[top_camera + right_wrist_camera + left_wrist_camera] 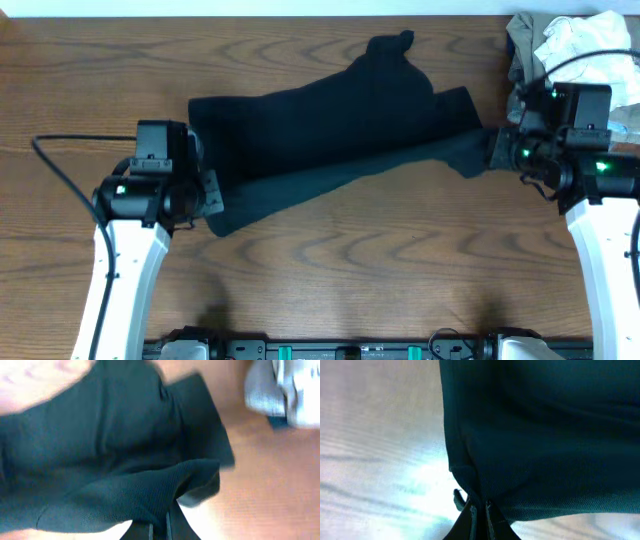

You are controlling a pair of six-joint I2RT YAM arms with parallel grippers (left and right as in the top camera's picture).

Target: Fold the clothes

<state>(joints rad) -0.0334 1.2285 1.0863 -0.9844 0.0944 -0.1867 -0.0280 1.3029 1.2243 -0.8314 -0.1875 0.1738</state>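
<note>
The black t-shirt (pixel 340 130) lies across the middle of the wooden table (pixel 350 290), spread from left to right, with its lower edge held up off the table between the two grippers. The left gripper (pixel 212 195) is clenched on the lower left corner of the cloth; in the left wrist view the fabric gathers into a small pleat just where it enters the closed jaws. The right gripper (pixel 490 150) pinches the far right end of the lower edge, and its wrist view shows the edge curling up into the closed fingers (pixel 150 527).

I judge this fabric to be light, soft and without any stiffness (it sags and wrinkles wherever nothing supports it), so it will follow the grippers only if both ends move together. It does not look slippery, and there is nothing in it to break. The best places to hold are corners and hems, where two layers meet. A pinch in the middle would only lift a peak. A pile of light garments (pixel 570 45) sits near the right arm and could catch the cloth
</note>
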